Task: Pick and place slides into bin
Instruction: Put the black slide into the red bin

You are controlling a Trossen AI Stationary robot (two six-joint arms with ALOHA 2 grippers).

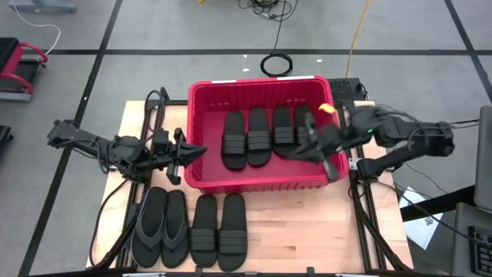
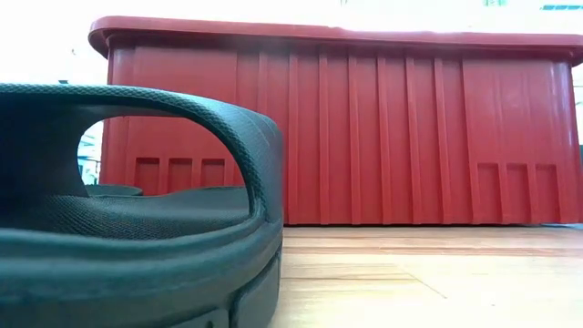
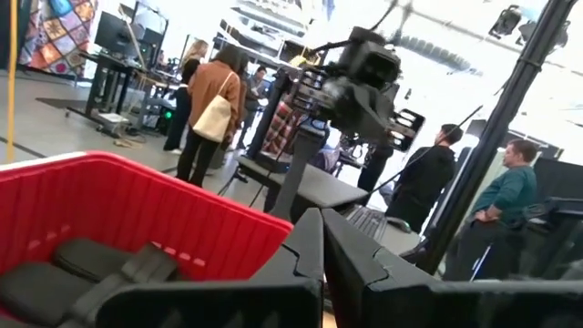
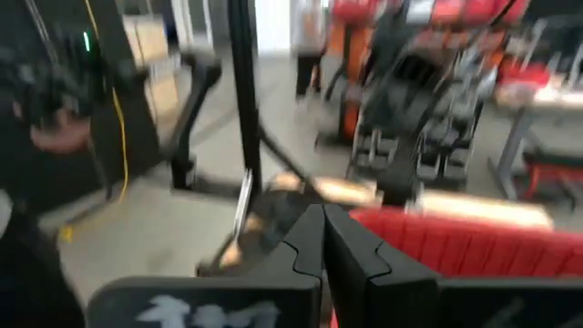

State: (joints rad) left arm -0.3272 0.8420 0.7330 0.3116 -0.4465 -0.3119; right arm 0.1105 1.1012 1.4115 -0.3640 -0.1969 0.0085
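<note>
1. Two flip-flops and two slides point(image 1: 191, 229) lie on the worktop point(image 1: 307, 231) in front of the bin point(image 1: 261, 181).
2. Left gripper point(image 1: 201, 152), jaws closed and empty, hovers at the bin's left wall.
3. Four slides point(image 1: 260, 137) sit inside; right gripper point(image 1: 306, 154), jaws closed and empty, hangs over them.

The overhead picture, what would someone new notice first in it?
A big red bin sits mid-table with four black slides lying side by side in it. Two more and two flip-flops lie in a row on the wood in front of it. The left gripper, shut and empty, waits at the bin's left wall; the right gripper, shut, reaches over its right end.
</note>
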